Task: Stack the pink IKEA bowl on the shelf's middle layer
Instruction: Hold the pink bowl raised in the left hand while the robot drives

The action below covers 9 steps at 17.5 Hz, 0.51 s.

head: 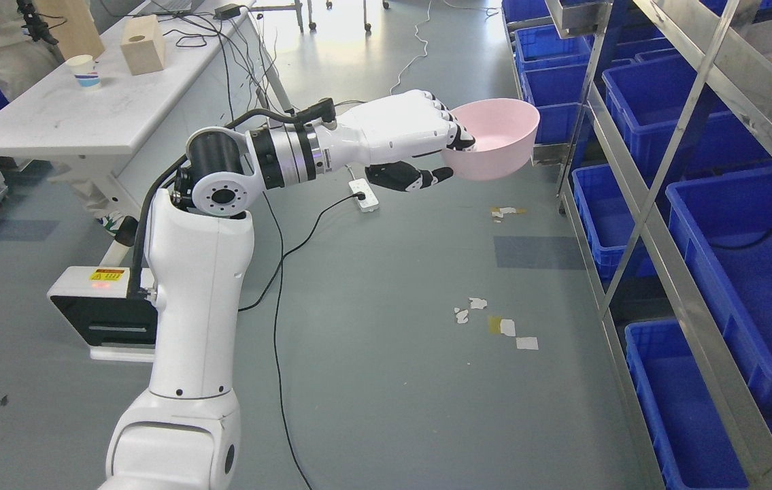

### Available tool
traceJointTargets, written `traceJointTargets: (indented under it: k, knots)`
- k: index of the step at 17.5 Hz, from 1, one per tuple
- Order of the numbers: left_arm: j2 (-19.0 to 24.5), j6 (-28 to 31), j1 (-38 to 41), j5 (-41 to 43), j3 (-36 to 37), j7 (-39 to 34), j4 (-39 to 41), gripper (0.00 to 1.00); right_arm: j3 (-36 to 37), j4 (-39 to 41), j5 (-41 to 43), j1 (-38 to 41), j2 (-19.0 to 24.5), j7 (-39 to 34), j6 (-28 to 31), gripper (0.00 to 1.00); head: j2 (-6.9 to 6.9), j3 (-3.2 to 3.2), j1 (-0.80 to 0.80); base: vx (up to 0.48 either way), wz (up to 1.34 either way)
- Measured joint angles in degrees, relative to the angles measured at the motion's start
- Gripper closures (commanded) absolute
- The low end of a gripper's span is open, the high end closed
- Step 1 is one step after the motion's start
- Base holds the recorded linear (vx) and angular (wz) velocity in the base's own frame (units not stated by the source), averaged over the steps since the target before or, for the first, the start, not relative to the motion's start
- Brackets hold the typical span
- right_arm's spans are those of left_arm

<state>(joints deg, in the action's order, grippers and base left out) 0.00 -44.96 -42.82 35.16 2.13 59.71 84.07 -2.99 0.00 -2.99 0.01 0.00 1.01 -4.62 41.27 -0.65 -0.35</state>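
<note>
A pink bowl (pixel 498 139) is held in the air above the grey floor, upright, just left of the metal shelf (pixel 671 272). My left hand (pixel 437 146) is shut on the bowl's near rim, with the fingers over the rim and the thumb under the bowl. The left arm reaches from the lower left across the middle of the picture. The bowl's far side is close to a shelf upright. The right arm is out of view.
The shelf on the right holds several blue bins (pixel 753 265) on its layers. A white table (pixel 93 102) at the upper left carries a paper cup (pixel 85 72) and a wooden box (pixel 143 44). A power strip (pixel 364 194) and cables lie on the floor.
</note>
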Motion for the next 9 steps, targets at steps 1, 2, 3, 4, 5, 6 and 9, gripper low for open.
traceJointTargets:
  k: [1, 2, 3, 4, 5, 6, 9]
  knots:
    - [0.00, 0.00, 0.03, 0.00, 0.05, -0.01, 0.07, 0.97, 0.00, 0.00, 0.00, 0.00, 0.00, 0.01, 0.00, 0.00, 0.00, 0.00, 0.00, 0.401, -0.13]
    - [0.00, 0.00, 0.08, 0.00, 0.08, -0.03, 0.11, 0.97, 0.00, 0.00, 0.00, 0.00, 0.00, 0.02, 0.00, 0.00, 0.00, 0.00, 0.00, 0.401, -0.13]
    - [0.00, 0.00, 0.10, -0.01, 0.12, -0.03, 0.17, 0.97, 0.00, 0.00, 0.00, 0.00, 0.00, 0.02, 0.00, 0.00, 0.00, 0.00, 0.00, 0.378, -0.11]
    - [0.00, 0.00, 0.12, 0.00, 0.15, -0.03, 0.22, 0.97, 0.00, 0.00, 0.00, 0.00, 0.00, 0.02, 0.00, 0.00, 0.00, 0.00, 0.00, 0.430, -0.08]
    - [0.00, 0.00, 0.12, -0.01, 0.16, -0.03, 0.30, 0.97, 0.00, 0.00, 0.00, -0.01, 0.00, 0.02, 0.00, 0.00, 0.00, 0.00, 0.00, 0.430, -0.08]
    - [0.00, 0.00, 0.13, 0.00, 0.17, -0.04, 0.35, 0.97, 0.00, 0.00, 0.00, -0.01, 0.00, 0.02, 0.00, 0.00, 0.00, 0.00, 0.00, 0.340, -0.02]
    - [0.00, 0.00, 0.14, -0.01, 0.18, -0.04, 0.58, 0.96, 0.00, 0.00, 0.00, -0.02, 0.00, 0.03, 0.00, 0.00, 0.01, 0.00, 0.00, 0.416, -0.01]
